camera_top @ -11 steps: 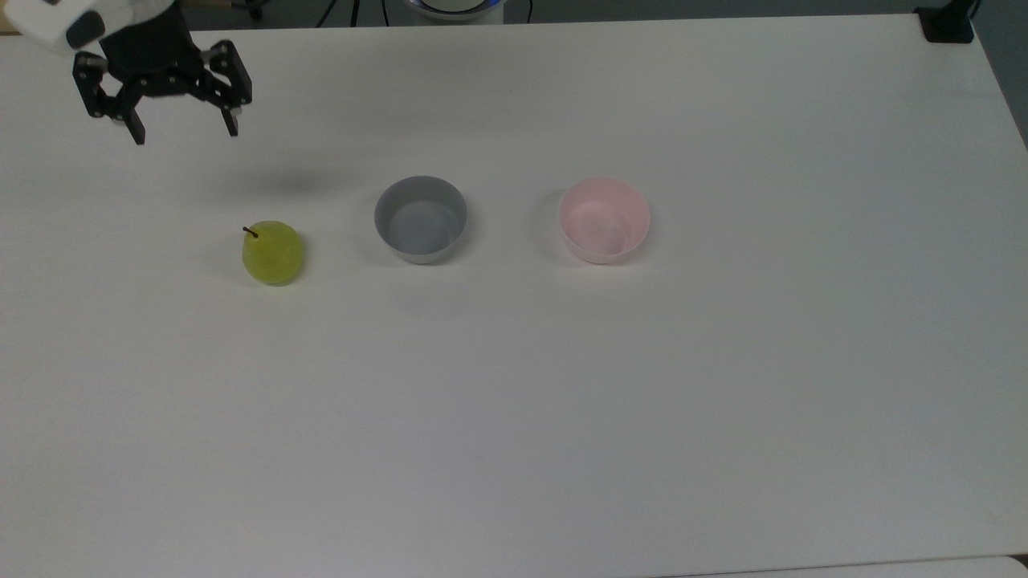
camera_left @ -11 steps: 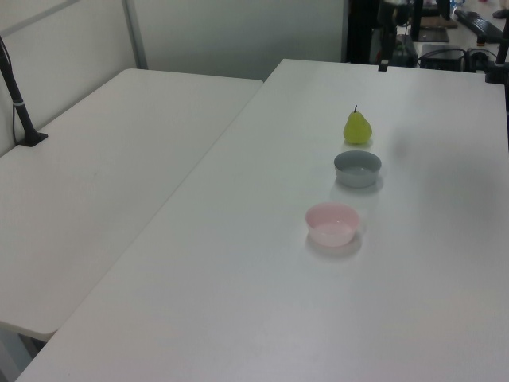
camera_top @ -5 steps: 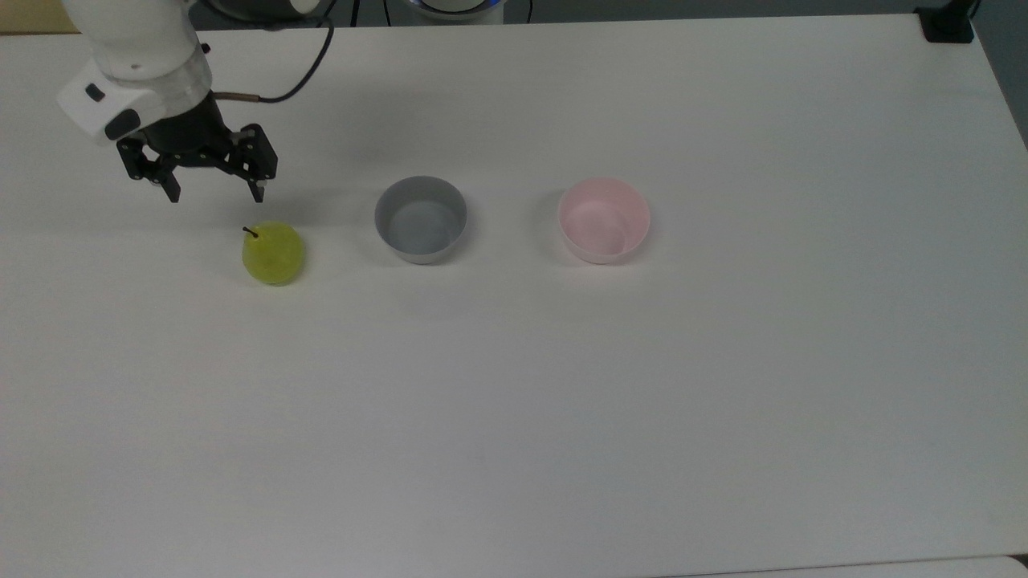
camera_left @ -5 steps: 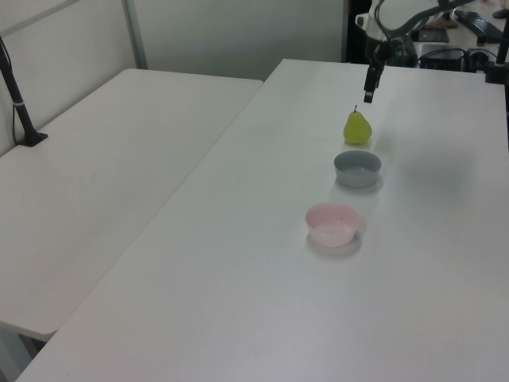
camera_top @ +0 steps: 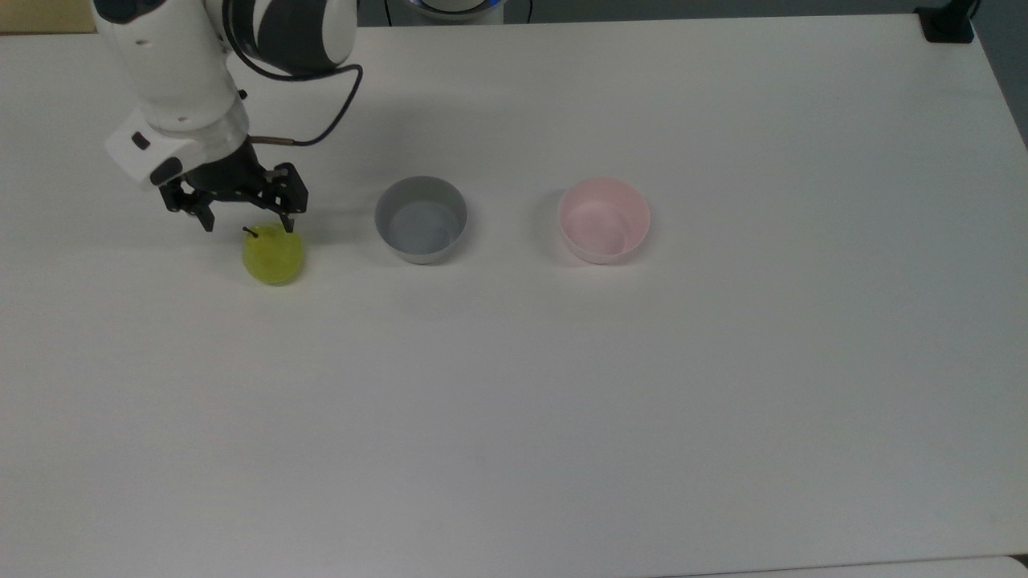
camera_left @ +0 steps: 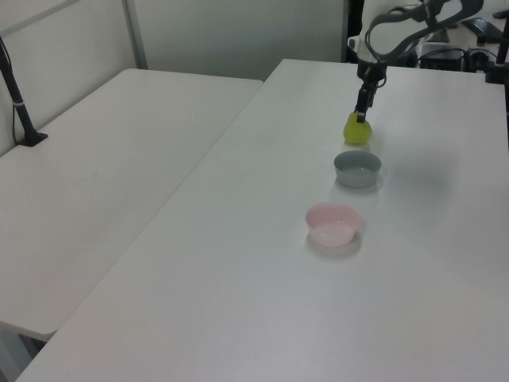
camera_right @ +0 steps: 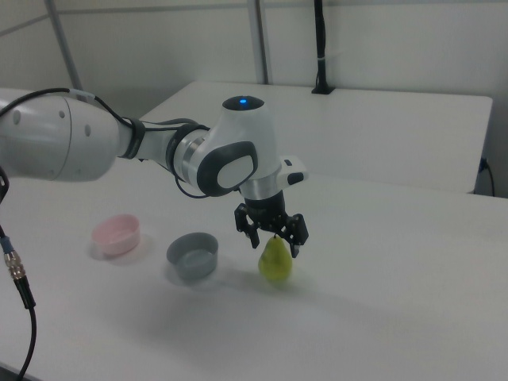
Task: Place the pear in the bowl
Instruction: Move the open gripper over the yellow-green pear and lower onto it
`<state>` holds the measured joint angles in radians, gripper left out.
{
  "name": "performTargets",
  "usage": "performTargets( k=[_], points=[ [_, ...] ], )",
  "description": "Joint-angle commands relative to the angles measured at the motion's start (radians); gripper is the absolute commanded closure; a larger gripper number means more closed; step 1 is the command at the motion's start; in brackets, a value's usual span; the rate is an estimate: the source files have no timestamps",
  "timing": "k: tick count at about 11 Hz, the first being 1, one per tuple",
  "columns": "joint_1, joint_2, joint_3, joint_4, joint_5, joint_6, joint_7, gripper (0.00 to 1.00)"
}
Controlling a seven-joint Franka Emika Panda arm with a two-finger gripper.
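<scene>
Pear (camera_top: 274,255) stands upright on the white surface (camera_top: 562,401), stem up, at the top view's left end of a three-item row; pear not lifted. Gripper (camera_top: 246,225) hangs directly over the pear's top; fingers (camera_right: 296,247) spread apart, released, straddling the stem region, tips at about stem height in the right view; contact with the fruit cannot be told. Grey bowl (camera_top: 421,219) sits near the pear on the top view's right, clear gap between them; pink bowl (camera_top: 604,220) further along the same line, apart from the grey one; both bowls upright. Row lies well in from every surface edge; wide bare surface on the near side in the top view and to the top view's right of the pink bowl. Second table (camera_left: 103,175) adjoins in the left view.
</scene>
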<state>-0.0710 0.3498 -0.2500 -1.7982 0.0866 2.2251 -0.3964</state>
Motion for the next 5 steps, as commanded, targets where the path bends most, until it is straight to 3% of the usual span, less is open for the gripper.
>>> performTargets(
  k=[1, 2, 3, 4, 5],
  points=[
    [0.014, 0.038, 0.029, -0.015, 0.019, 0.079, 0.059, 0.0],
    [0.014, 0.044, 0.032, -0.016, 0.016, 0.08, 0.06, 0.0],
    [0.014, 0.052, 0.034, -0.016, 0.015, 0.084, 0.061, 0.12],
    [0.014, 0.055, 0.034, -0.016, 0.01, 0.084, 0.061, 0.46],
    [0.014, 0.054, 0.034, -0.016, 0.009, 0.082, 0.061, 0.97]
  ],
)
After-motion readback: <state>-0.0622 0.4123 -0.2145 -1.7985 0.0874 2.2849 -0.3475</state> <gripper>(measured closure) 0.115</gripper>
